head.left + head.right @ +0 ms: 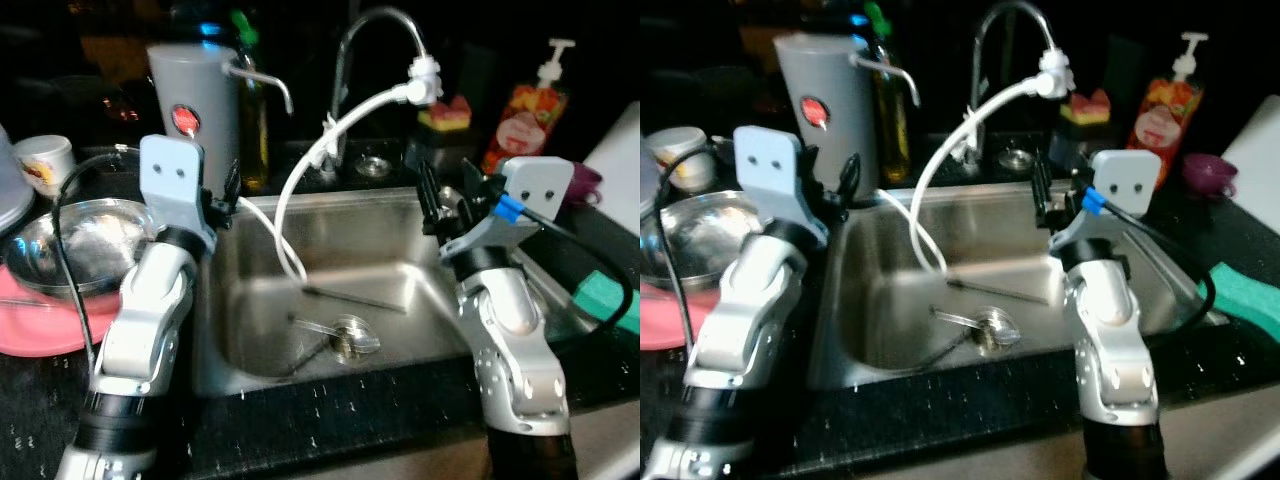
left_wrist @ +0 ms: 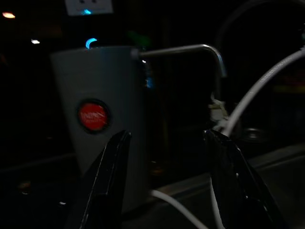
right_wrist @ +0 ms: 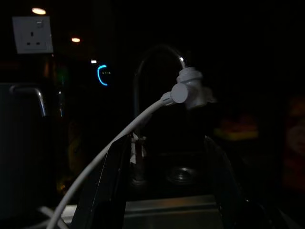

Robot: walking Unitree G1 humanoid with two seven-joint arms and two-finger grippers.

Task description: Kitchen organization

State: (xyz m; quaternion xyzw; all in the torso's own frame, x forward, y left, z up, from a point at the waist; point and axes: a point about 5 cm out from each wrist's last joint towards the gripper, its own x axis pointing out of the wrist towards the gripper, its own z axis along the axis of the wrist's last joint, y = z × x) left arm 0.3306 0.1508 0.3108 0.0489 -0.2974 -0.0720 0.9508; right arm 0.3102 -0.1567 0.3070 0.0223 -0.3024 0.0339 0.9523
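1. My left gripper (image 2: 167,181) hangs at the left rim of the sink (image 1: 390,225), left-centre of the head frame, fingers spread apart, nothing between them. The wrist view looks along them at the grey dispenser (image 2: 102,119), upper left of the head frame, its spout (image 1: 262,82) running to the right.
2. Left edge of frame: a steel bowl (image 1: 75,240) sits on a pink plate (image 1: 40,330), with a white cup (image 1: 42,160) behind. I take these as sorted or waiting; I cannot tell which.
3. The likely task things are in the basin, lower centre of frame: a spoon (image 1: 335,335) and a thin rod-like utensil (image 1: 355,298). The spoon's bowl end is to the right and its handle goes upper-left, long axis diagonal. The rod lies almost level across the frame, tilted slightly down to the right. Which end is its handle, I cannot tell.
4. A white hose (image 1: 330,140) loops from the tap (image 1: 385,40) down into the basin, just left of the rod.
5. To do the step well, I would go in from above, clear of the hose, set my fingers across the handle rather than along it, and grip mid-handle so the spoon does not swing.
6. My right gripper (image 3: 167,186) is at the right side of the sink, right-centre of frame, fingers parted and empty, aimed at the tap.
7. Right of frame: a soap bottle (image 1: 520,105), a purple cup (image 1: 1205,172) and a green sponge (image 1: 605,295) at the edge.
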